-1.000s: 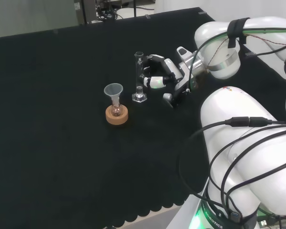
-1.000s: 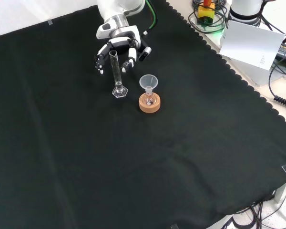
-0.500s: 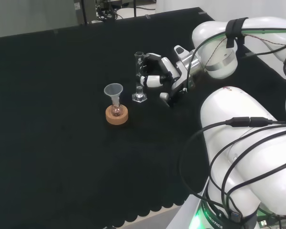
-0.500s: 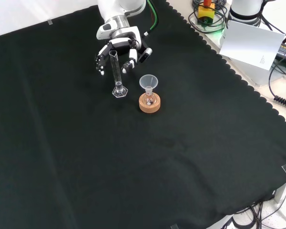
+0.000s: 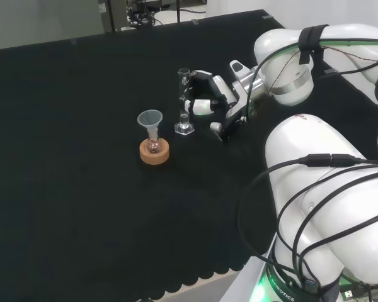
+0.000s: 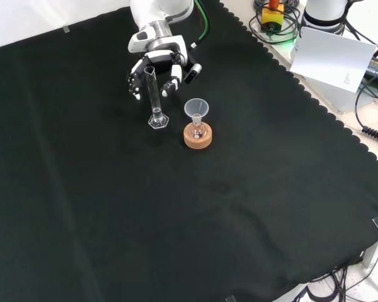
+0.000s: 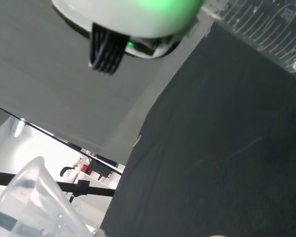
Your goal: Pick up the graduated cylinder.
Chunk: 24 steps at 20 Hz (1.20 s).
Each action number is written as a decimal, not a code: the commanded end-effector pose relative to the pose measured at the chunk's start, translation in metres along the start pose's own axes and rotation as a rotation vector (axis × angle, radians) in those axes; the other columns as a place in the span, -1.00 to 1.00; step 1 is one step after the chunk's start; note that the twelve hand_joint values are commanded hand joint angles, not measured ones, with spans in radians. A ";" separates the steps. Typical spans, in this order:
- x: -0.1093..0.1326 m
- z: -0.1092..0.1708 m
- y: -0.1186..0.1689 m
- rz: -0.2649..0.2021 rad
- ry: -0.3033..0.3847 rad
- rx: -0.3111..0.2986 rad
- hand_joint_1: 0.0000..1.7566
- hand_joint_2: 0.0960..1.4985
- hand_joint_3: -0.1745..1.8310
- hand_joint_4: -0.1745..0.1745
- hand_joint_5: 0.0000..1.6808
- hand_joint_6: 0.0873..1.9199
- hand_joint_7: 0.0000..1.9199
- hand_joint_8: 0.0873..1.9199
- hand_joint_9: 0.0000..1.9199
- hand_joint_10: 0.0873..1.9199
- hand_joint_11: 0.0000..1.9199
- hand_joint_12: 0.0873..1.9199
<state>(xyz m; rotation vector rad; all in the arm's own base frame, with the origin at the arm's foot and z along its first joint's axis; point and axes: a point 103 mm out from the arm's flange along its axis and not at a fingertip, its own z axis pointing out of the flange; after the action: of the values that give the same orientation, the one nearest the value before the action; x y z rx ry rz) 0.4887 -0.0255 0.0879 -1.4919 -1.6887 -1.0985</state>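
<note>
The graduated cylinder (image 5: 184,102) (image 6: 154,99) is clear, narrow and upright on its hexagonal foot on the cloth, directly before the hand's (image 5: 209,100) (image 6: 159,66) fingertips.

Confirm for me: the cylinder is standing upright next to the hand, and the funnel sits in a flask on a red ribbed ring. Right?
Not quite. The ring under the flask is cork, not red and ribbed; the front view shows its tan colour plainly. The rest holds: the cylinder stands upright next to the hand, and the funnel sits in the flask.
</note>
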 end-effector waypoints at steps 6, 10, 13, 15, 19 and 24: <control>0.002 0.006 0.001 -0.006 0.036 0.013 0.30 -0.37 -0.08 -0.01 -0.20 -0.23 -0.28 -0.40 -0.04 -0.59 -0.37 0.23; 0.001 0.006 0.001 0.002 0.043 0.013 0.32 -0.36 -0.08 -0.03 -0.20 -0.23 -0.27 -0.40 -0.03 -0.60 -0.34 0.22; 0.000 0.008 0.000 0.007 0.048 0.016 0.34 -0.35 -0.08 -0.06 -0.20 -0.23 -0.27 -0.40 0.00 -0.62 -0.30 0.19; -0.001 0.008 0.000 0.011 0.044 0.009 0.36 -0.34 -0.08 -0.07 -0.20 -0.23 -0.27 -0.40 0.00 -0.62 -0.28 0.18; -0.002 0.010 0.000 0.010 0.045 0.017 0.38 -0.33 -0.08 -0.08 -0.20 -0.22 -0.27 -0.40 0.01 -0.63 -0.27 0.18; -0.006 0.018 -0.001 0.020 0.063 0.016 0.39 -0.32 -0.07 -0.09 -0.21 -0.21 -0.27 -0.40 0.03 -0.65 -0.26 0.16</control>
<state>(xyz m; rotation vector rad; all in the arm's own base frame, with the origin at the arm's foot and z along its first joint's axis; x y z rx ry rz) 0.4892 -0.0161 0.0802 -1.4522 -1.6484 -1.1027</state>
